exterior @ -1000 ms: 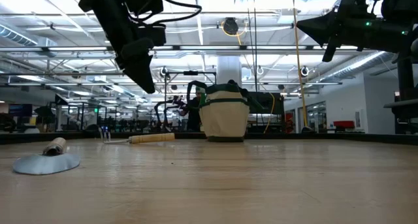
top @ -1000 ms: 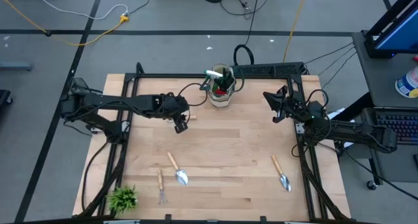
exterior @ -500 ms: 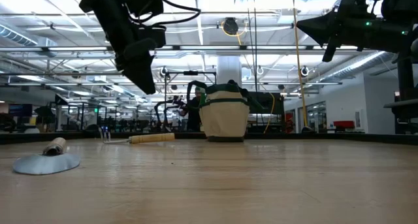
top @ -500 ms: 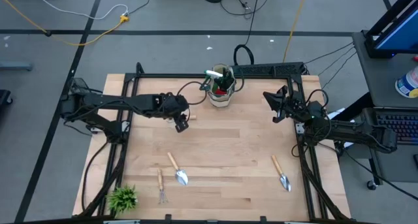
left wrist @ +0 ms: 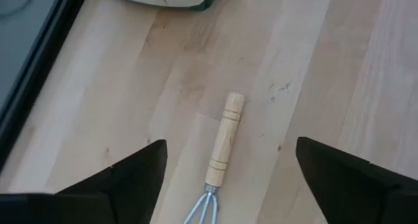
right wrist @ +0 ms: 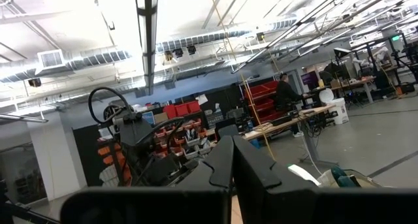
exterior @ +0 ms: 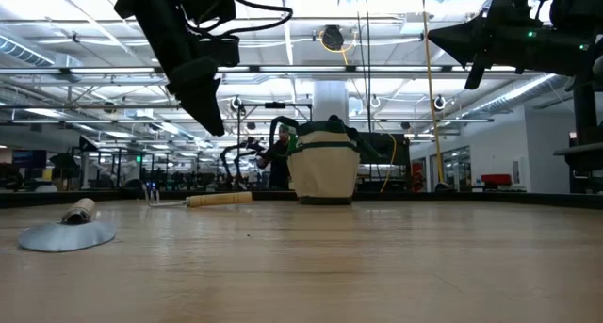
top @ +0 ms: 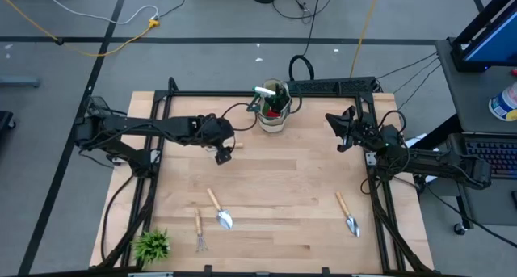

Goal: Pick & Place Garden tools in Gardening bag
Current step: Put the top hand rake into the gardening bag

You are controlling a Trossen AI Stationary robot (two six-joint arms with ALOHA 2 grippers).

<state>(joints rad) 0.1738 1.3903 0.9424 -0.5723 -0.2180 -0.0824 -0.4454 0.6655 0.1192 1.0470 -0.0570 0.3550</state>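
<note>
Left tool (top: 223, 153), fingers spread wide, poised above a wooden-handled hand rake (left wrist: 219, 152) lying flat on the worktop (top: 283, 180), near the beige gardening bag (top: 272, 111) at the far edge. Right tool (top: 335, 132), fingers pressed together, raised beside the worktop's right edge. Two trowels (top: 219, 209) (top: 348, 215) and another rake (top: 199, 230) near the front.

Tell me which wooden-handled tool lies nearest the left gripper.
The small rake lying directly beneath the open left gripper, beside the gardening bag. The other rake and two trowels lie along the table's near side.
</note>
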